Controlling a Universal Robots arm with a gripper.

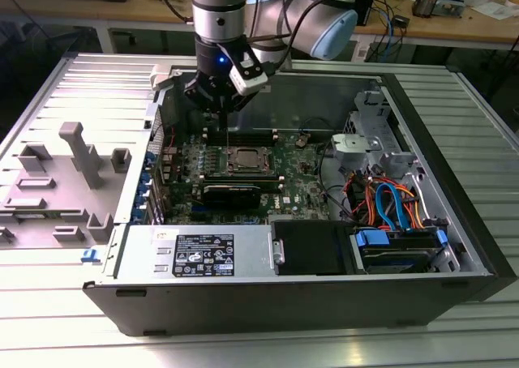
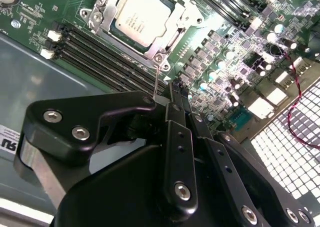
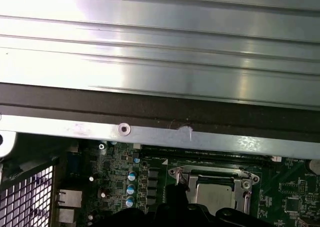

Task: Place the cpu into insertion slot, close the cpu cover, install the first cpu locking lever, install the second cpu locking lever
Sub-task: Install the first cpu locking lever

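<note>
Item: open computer case [image 1: 454,222] lying on a ribbed metal table [image 1: 49,319], motherboard [image 2: 220,42] facing up, single arm reaching in from above. Tool [image 1: 225,127]: closed, its fingers [image 2: 172,107] drawn together to a narrow tip. It hangs low over the board, just short of the socket area. Cpu [image 2: 141,18]: flat silver-grey square, seated in the insertion slot [image 2: 150,51], just beyond the tool tip and below it. Cpu cover [image 2: 106,6]: silvery frame lying down around the chip, whose top shows through the cut-out; judged closed. Locking lever [image 2: 157,77]: a thin wire rod standing up from the socket corner nearest the tool. Its long axis runs from that corner straight toward the tool tip, where its upper end meets the fingers. Whether the rod is pinched between them or merely rests against one cannot be made out. Which of the two levers this is cannot be told either. Memory slots [image 2: 100,49]: long dark rows between the socket and the body of the tool, passing beside the raised rod. Grey moulded fixture [image 1: 73,153]: on the table outside the case, well apart from the tool. State of work, as judged: chip placed, cover down, lever stage in hand, with the raised rod not yet laid flat along the socket.
</note>
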